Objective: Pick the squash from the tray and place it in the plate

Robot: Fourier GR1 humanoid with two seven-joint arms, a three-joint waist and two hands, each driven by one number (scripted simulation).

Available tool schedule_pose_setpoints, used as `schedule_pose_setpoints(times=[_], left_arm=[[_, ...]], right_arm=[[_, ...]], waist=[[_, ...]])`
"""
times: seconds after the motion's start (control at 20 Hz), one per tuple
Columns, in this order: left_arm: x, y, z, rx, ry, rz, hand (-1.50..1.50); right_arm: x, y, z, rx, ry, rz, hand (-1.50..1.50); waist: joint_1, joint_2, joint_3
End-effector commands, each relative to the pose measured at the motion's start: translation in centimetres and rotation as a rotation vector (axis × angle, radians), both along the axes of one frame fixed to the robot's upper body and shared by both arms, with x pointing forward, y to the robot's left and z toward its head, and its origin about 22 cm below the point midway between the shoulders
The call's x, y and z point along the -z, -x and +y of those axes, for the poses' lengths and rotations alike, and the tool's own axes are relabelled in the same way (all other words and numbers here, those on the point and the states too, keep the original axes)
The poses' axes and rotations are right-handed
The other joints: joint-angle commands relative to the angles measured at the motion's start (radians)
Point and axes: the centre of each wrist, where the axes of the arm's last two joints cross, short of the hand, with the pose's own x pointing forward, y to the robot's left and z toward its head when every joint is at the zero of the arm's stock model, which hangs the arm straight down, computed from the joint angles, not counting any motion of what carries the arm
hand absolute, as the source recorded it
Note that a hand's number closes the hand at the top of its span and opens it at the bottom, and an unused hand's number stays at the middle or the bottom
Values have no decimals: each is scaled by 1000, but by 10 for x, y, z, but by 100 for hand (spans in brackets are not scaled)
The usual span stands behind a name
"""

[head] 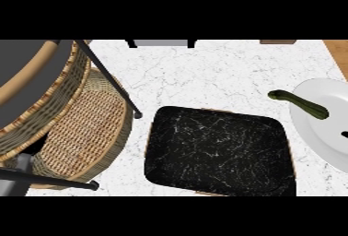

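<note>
A dark green, long, curved squash [300, 104] lies across the left rim of the white plate [326, 133] at the right edge of the head view, its stem end reaching out over the counter. The black marbled tray [217, 152] with a wooden rim sits in the lower middle with nothing on it. A black fingertip of the right hand shows at the right edge, over the plate.
A wicker basket [75, 124] with a black metal frame fills the left side. The white marble counter [204, 73] stretches behind the tray. A wooden strip [338, 53] runs along the top right corner.
</note>
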Motion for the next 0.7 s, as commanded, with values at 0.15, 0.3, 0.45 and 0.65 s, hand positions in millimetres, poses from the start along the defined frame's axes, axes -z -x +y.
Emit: schedule_pose_setpoints(times=[0.15, 0.3, 0.45, 0.65], left_arm=[[29, 7, -6, -8, 65, 57, 0], [35, 10, -24, -32, 72, 50, 0], [35, 11, -13, -26, 71, 44, 0], [24, 2, -14, -35, 79, 47, 0]], right_arm=[[-26, -15, 0, -226, -280, -261, -150], [-34, -11, -9, -208, -402, -228, -150], [-35, -1, -27, -179, -544, -123, -150], [-32, 7, -41, -197, -655, 29, -150]], waist=[[-35, 8, -23], [-41, 6, -24], [-44, 8, -25], [-38, 12, -24]])
